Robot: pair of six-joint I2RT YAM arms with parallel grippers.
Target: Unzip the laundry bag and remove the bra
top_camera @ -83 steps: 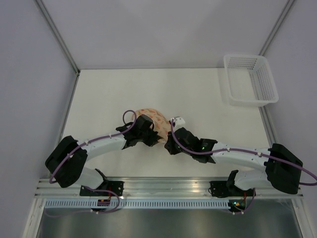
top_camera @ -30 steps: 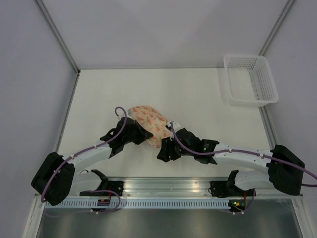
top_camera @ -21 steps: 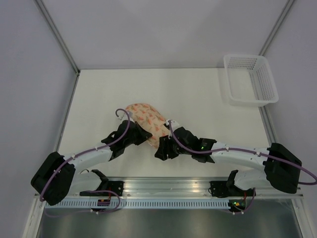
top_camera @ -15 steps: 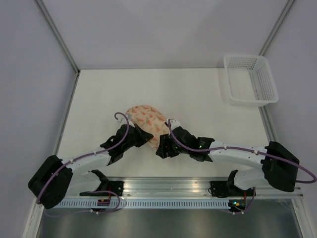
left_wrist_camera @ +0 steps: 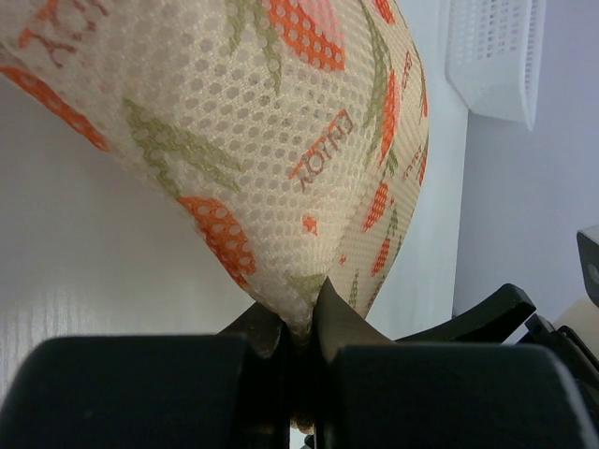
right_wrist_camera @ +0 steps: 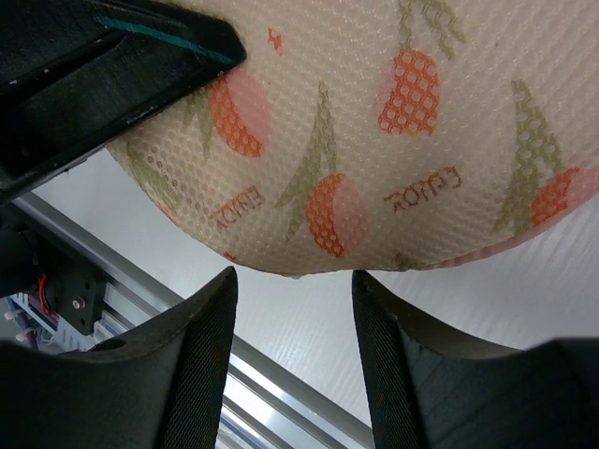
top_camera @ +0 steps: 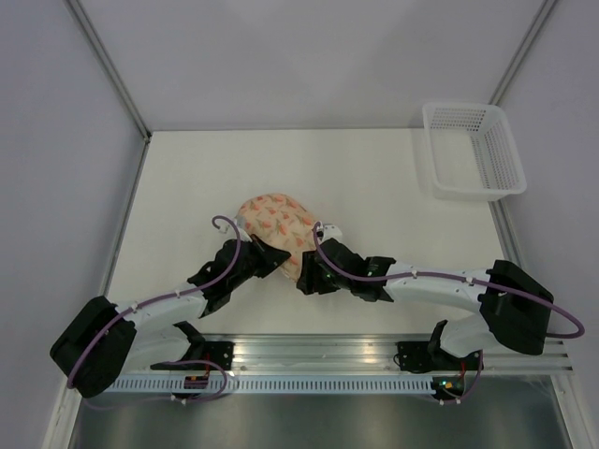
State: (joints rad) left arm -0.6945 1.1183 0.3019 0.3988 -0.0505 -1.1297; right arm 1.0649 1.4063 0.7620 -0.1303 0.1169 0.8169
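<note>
One laundry bag lies on the white surface, near its middle and a little to the left. It is a domed peach-cream mesh case printed with small orange-red fruit and green leaves. In the right wrist view a thin pink edge shows along the lower right rim of the bag; whether the zipper is done up or undone cannot be told.

Two arms reach in from the near edge and meet at the bag's near side. The left pincer comes from the left, its two fingers pressed together on a fold of the mesh. In the left wrist view the fabric of the bag draws down to a point that is nipped right at the left pincer, so the cloth is pulled taut there.

The right pincer sits just to the right of it, at the bag's near right edge. Its two fingers are spread apart and grip nothing; the bag's rim hangs just above the gap between them. The dark body of the left arm crosses the upper left corner of that view.

One white plastic mesh basket stands at the far right corner, well apart from the bag and both arms.
</note>
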